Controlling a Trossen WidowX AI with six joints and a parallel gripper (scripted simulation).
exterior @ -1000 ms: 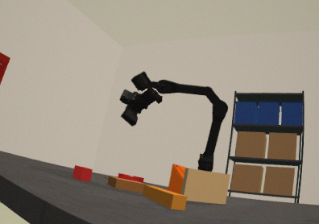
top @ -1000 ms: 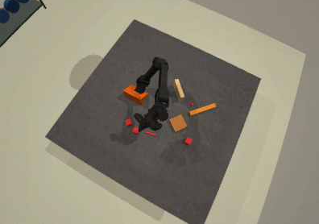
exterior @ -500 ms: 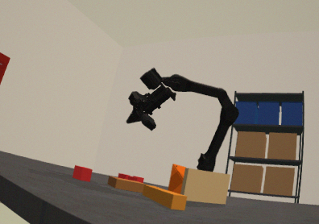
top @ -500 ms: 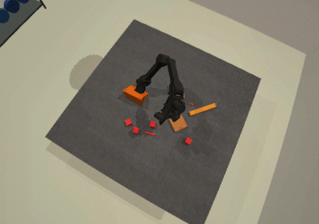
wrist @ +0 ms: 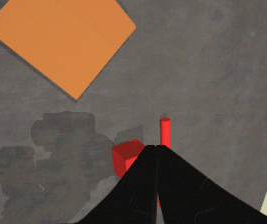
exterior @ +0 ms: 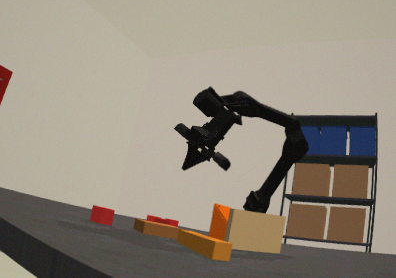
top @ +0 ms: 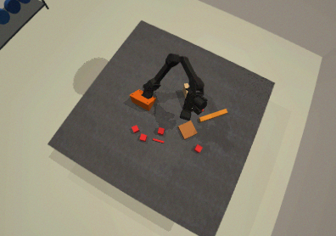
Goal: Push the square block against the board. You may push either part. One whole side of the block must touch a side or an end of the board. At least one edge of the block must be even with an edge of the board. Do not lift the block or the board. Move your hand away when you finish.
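My jaws (top: 185, 115) (exterior: 185, 166): pressed together, tips meeting, pinching nothing. They hang above the tabletop (top: 106, 153) (exterior: 60, 220) (wrist: 225, 90), in contact with none of the pieces.

Square block (top: 187, 130) (exterior: 156, 228) (wrist: 67, 40): flat on the tabletop, below my jaws and near them as seen from above; in my wrist view it lies beyond the tips, off to the left, one corner aimed back toward me. Board, orange-yellow and long (top: 213, 115) (exterior: 205, 245): also flat, on the far side of the block from the small red cubes, outside my wrist view. Top view shows a gap between block and board; no side meets.

Past my tips in the wrist view, a red cube (top: 160, 131) (wrist: 119, 159) and a thin red rod (top: 158, 140) (wrist: 165, 131), both partly hidden by my fingers.
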